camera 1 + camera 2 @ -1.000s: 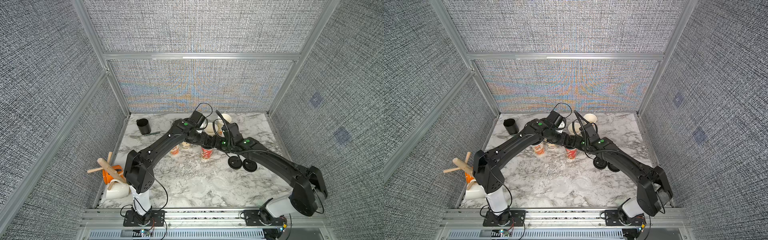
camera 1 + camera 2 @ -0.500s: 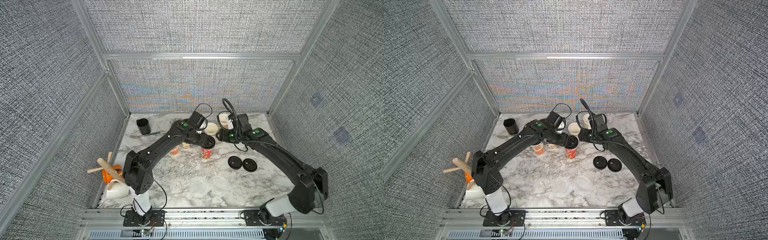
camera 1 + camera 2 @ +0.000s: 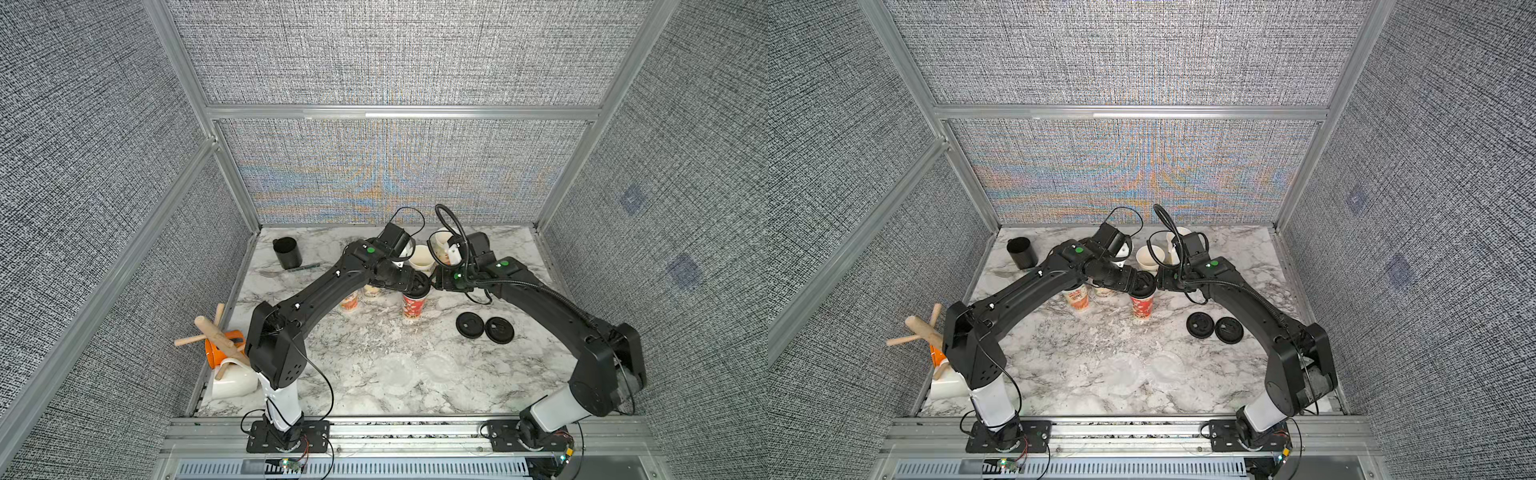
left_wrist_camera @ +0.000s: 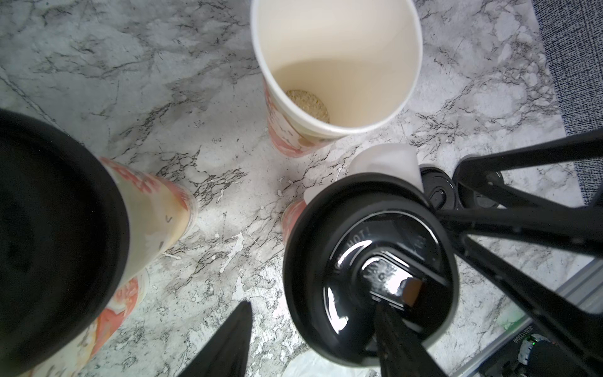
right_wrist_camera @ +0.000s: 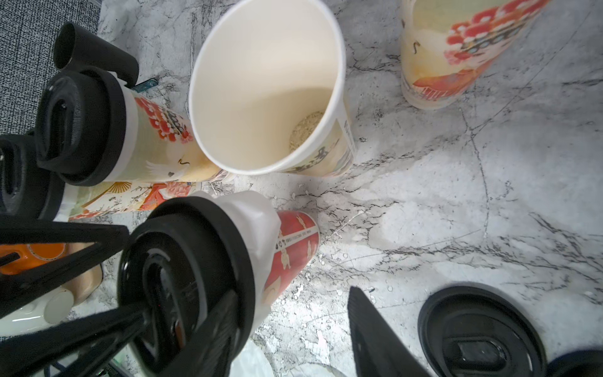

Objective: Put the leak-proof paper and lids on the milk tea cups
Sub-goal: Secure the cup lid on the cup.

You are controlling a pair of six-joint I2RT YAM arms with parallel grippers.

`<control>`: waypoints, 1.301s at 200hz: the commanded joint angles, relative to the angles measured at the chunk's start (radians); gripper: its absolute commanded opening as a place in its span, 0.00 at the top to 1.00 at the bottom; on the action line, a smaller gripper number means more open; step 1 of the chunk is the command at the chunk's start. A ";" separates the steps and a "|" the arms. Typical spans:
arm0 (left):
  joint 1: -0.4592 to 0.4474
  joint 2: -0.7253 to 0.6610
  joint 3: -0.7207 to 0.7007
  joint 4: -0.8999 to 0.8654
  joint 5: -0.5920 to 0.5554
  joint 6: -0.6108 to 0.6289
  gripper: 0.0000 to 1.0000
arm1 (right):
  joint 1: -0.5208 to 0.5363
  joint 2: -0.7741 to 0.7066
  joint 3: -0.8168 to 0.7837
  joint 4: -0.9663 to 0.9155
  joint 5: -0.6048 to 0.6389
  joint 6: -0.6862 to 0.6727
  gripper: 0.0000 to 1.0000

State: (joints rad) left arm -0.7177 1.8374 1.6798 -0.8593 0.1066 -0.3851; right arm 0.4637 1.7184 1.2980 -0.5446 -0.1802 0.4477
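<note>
Leak-proof paper [image 5: 257, 212] sticks out under the "HOT!" black lid [image 4: 354, 236] on a milk tea cup [image 5: 293, 241], left hand [image 4: 311, 306] and right hand [image 5: 290, 293] both spread apart.

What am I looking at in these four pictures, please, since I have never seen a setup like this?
You see two black robot arms, the left arm and the right arm, mounted at the front of a marble table inside a fabric-walled booth. Two pictures look down from overhead; the two close-ups come from a camera on each wrist. On the table stand printed paper cups: a red cup with a black lid and whitish paper peeking out beneath it, two more lidded cups, and two open cups. Two spare lids and loose see-through sheets lie nearer the front. The left claw and right claw both stand open at the red cup's lid; neither visibly grips anything.
</note>
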 commanded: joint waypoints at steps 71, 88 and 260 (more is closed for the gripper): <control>-0.003 0.013 -0.033 -0.152 -0.073 0.021 0.39 | 0.003 0.081 0.023 -0.002 0.009 -0.008 0.49; -0.003 0.008 -0.035 -0.152 -0.074 0.022 0.39 | 0.004 0.083 -0.008 -0.012 0.010 -0.005 0.50; -0.005 -0.036 -0.091 -0.150 -0.100 0.030 0.39 | 0.143 -0.003 -0.375 -0.002 0.025 0.135 0.51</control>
State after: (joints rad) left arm -0.7185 1.7809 1.6043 -0.8070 0.0185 -0.3855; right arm 0.5686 1.6943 0.9794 0.0208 -0.0429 0.5823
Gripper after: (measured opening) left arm 0.608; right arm 0.488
